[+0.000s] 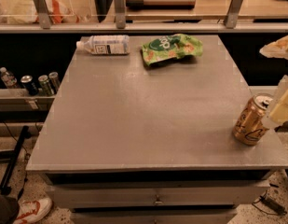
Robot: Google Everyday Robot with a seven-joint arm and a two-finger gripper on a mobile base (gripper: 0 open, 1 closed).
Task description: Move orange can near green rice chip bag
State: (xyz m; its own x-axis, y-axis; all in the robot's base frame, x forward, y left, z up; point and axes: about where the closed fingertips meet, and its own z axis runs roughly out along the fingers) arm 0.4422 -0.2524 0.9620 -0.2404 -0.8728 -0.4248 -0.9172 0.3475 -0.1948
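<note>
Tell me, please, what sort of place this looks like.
Probably a robot test area in an office break room: a grey table with drawers, spare cans shelved at left, a counter behind. The gripper is at the table's right edge, beside the orange can.

White "op" on green rice chip bag [170, 48], hand [279, 110] at right edge

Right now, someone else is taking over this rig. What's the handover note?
Gripper: at the table's right edge, against the upper side of the orange can; a firm hold is not confirmed.
Orange can: front right of the table, standing upright.
Green rice chip bag: back of the table, a clear bottle lying to its left.
Done: the gripper is at the can.
Left: carry the can to the back and set it beside the bag.
</note>
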